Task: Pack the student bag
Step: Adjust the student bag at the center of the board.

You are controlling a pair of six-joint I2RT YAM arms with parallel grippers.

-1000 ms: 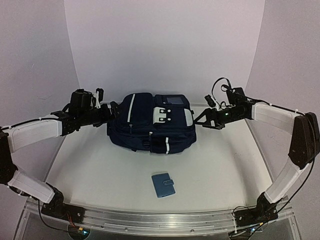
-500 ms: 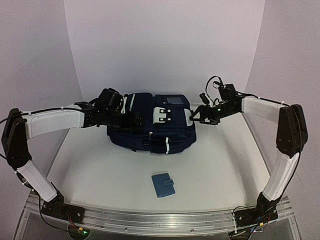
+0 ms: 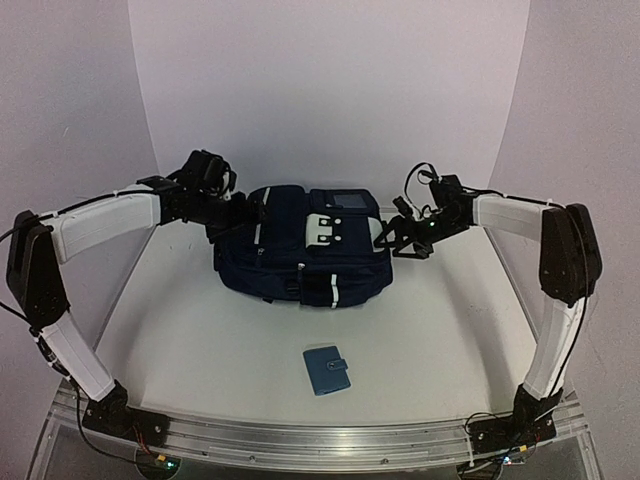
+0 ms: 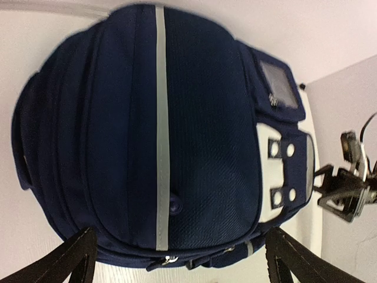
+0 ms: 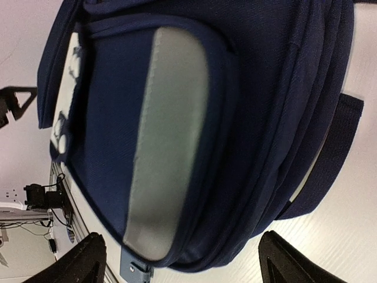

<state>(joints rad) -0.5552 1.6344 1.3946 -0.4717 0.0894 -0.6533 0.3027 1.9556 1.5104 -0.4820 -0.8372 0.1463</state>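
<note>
Both arms have closed in on the navy backpack [image 3: 300,255] at the back of the tabletop [image 3: 200,340]; the left claw [image 3: 240,213] and right claw [image 3: 392,238] flank its ends, spread wide, holding nothing. Packing looks unstarted: the blue wallet [image 3: 327,370] lies well apart in front. Open room lies before the bag, the backdrop wall [image 3: 330,100] close behind.
</note>
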